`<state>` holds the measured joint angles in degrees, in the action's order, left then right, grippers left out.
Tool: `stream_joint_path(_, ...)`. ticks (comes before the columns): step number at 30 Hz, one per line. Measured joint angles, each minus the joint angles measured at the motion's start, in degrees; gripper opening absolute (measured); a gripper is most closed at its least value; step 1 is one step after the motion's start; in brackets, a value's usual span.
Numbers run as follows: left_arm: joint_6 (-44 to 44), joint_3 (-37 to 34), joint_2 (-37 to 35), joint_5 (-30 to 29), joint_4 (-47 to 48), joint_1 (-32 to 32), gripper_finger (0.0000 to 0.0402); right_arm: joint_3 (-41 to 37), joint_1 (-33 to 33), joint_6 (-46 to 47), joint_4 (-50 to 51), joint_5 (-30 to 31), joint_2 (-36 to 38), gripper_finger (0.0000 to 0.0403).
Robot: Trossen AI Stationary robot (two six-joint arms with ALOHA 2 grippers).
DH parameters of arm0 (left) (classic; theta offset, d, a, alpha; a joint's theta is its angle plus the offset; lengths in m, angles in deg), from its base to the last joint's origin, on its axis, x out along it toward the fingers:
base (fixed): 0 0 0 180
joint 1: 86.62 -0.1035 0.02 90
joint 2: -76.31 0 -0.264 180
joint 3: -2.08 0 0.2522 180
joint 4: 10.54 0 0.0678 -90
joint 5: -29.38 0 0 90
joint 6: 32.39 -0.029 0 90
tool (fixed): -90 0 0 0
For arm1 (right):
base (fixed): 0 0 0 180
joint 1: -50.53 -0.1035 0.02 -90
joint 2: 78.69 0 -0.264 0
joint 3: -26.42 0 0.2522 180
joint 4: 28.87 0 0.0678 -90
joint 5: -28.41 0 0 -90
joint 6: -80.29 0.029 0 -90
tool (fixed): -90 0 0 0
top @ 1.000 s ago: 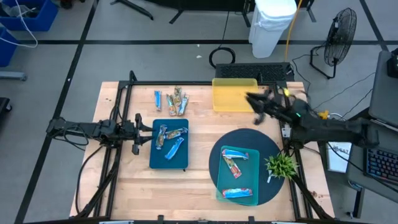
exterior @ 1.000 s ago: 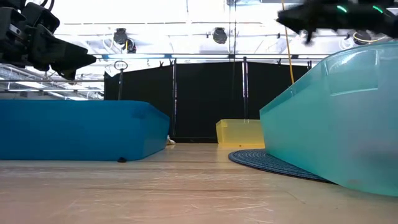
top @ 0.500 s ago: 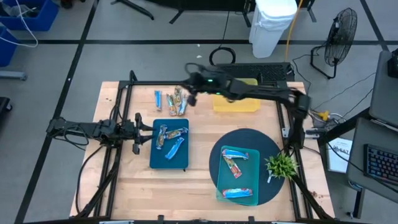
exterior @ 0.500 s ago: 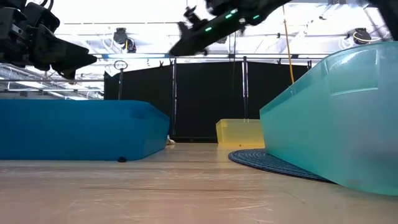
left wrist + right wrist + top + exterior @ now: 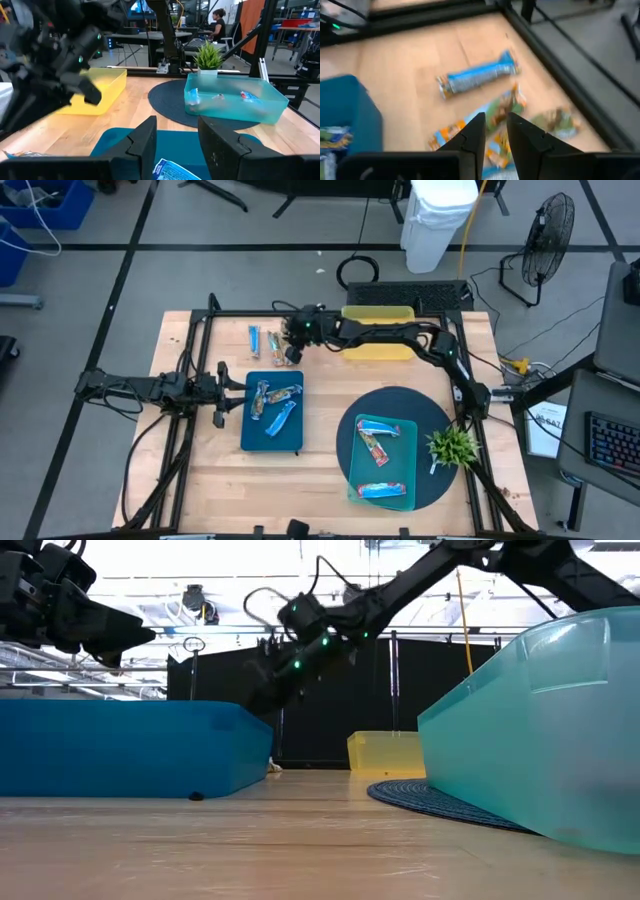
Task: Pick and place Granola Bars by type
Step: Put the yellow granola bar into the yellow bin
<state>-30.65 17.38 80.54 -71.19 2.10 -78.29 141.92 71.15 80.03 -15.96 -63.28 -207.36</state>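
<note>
Several loose Granola Bars lie flat on the wood at the far left: a blue one (image 5: 254, 338) (image 5: 477, 77) and mottled ones (image 5: 281, 333) (image 5: 502, 107). My right gripper (image 5: 289, 348) (image 5: 495, 134) hovers above this pile, slanting down, its fingers a narrow gap apart with nothing between them. More bars lie in the blue tray (image 5: 292, 439) and in the teal tray (image 5: 402, 462). My left gripper (image 5: 238, 393) (image 5: 176, 140) waits open and level at the blue tray's left edge.
A yellow tray (image 5: 378, 338) stands at the far edge under my right arm. The teal tray sits on a dark round mat (image 5: 440, 442), with a small green plant (image 5: 452, 446) at the mat's right side. A black frame rail (image 5: 570, 65) runs beside the loose bars.
My right arm has swung from the table's far right corner toward the left along the far edge, coming down and tipping its gripper downward. It now stands over the loose bars. Its finger gap looks unchanged.
</note>
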Motion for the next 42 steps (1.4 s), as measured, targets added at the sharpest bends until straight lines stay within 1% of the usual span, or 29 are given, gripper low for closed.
stream_joint_path(2,0.0,0.0,0.0,0.0,0.0,0.0,0.0148,0.0,0.0,2.3,0.7,0.1,-0.7,0.0071)
stream_joint_path(6,0.0,0.0,0.0,0.0,0.0,0.0,0.0148,0.0,-0.3,2.3,3.1,0.0,-1.7,0.0085)
stream_joint_path(10,0.0,0.0,0.0,0.0,0.0,0.0,0.0148,-0.6,-0.8,1.4,6.5,0.0,-2.5,0.0127)
stream_joint_path(15,0.0,0.0,0.0,0.0,0.0,0.0,0.0147,-0.7,-1.7,1.8,6.5,0.7,-2.2,0.0184)
stream_joint_path(20,0.0,0.0,0.0,0.0,0.0,0.0,0.0148,-0.8,-2.4,4.4,11.1,1.9,-2.4,0.0219)
stream_joint_path(22,0.0,0.0,0.0,0.0,0.0,0.0,0.0147,-0.8,-2.4,5.1,13.5,3.8,-2.3,0.0229)
stream_joint_path(26,0.0,0.0,0.0,0.0,0.0,0.0,0.0147,-0.8,-2.3,6.0,13.6,4.7,-2.4,0.0234)
stream_joint_path(30,0.0,0.0,0.0,0.0,0.0,0.0,0.0147,-0.5,-2.4,7.8,13.3,4.9,-2.1,0.0226)
stream_joint_path(36,0.0,0.0,0.0,0.0,0.0,0.0,0.0147,4.5,-0.9,9.1,17.1,5.0,-1.8,0.0223)
stream_joint_path(39,0.0,0.0,0.0,0.0,0.0,0.0,0.0147,4.6,0.2,11.6,16.2,4.8,-1.7,0.0224)
stream_joint_path(42,0.0,0.0,0.0,0.0,0.0,0.0,0.0148,4.5,0.9,11.9,15.6,4.8,-1.8,0.0222)
